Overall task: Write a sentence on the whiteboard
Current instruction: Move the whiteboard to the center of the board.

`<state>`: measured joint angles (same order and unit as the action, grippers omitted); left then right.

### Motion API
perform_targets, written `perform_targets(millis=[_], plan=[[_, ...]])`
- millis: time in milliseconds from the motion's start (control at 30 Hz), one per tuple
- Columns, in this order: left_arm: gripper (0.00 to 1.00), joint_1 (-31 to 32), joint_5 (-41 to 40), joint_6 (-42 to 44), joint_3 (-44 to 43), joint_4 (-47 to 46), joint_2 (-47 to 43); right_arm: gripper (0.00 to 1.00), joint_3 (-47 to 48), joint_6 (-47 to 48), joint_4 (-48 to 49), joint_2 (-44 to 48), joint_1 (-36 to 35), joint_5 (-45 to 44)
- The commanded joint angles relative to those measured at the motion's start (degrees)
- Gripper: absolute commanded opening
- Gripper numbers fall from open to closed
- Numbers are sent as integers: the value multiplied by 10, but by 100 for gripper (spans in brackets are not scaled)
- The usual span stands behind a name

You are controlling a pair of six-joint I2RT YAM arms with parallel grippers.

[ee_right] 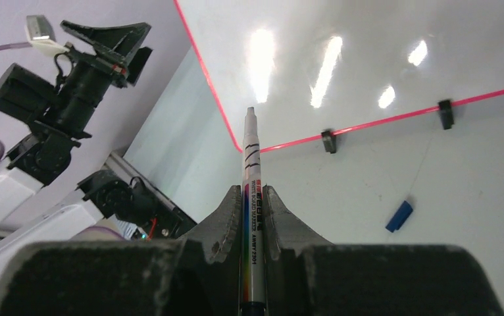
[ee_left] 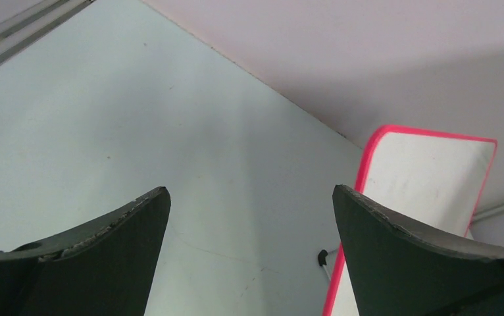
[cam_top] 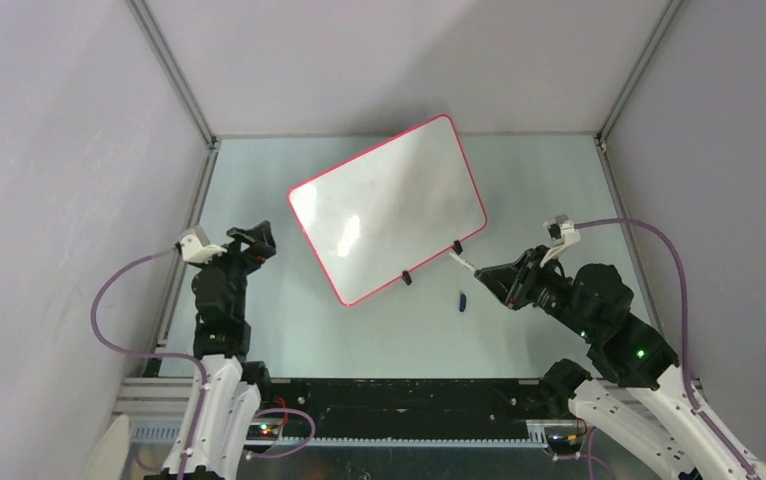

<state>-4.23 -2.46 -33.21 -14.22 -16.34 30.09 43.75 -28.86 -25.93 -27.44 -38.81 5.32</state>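
Note:
The whiteboard (cam_top: 389, 208) lies tilted on the table, glossy white with a pink-red rim and two black clip feet on its near edge; its face (ee_right: 368, 59) is blank, no sentence shows on it. My right gripper (ee_right: 254, 189) is shut on a white marker (ee_right: 251, 171), uncapped, its tip pointing toward the board's near rim. In the top view that gripper (cam_top: 483, 272) sits just off the board's near right corner. My left gripper (ee_left: 251, 197) is open and holds nothing, left of the whiteboard (ee_left: 427, 178); from above it (cam_top: 255, 238) stands apart from the board.
A small blue marker cap (cam_top: 462, 300) lies on the table near the board's near edge, also visible as the cap (ee_right: 399, 216) from the right wrist. Grey walls and metal frame rails (cam_top: 174, 70) close in the table.

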Motion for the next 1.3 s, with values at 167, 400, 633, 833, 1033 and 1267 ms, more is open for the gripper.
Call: perform_targets(millis=[167, 400, 633, 833, 1033, 1267], plan=[[99, 2, -126, -42, -75, 76, 44, 0, 66, 8, -78, 5, -1, -110], [99, -2, -177, -51, -202, 121, 109, 0, 82, 5, -39, -60, 0, -144], [99, -8, -177, -57, -270, 98, 142, 0, 104, -14, 37, -155, 2, -165], [99, -10, -95, 10, -191, 19, 152, 0, 240, -64, -18, -213, -8, -215], [99, -12, -88, 10, -174, 20, 163, 0, 323, -136, -126, -262, -53, -351], [99, -12, -50, -63, -150, 2, 168, 0, 302, -172, -118, -238, -22, -231]])
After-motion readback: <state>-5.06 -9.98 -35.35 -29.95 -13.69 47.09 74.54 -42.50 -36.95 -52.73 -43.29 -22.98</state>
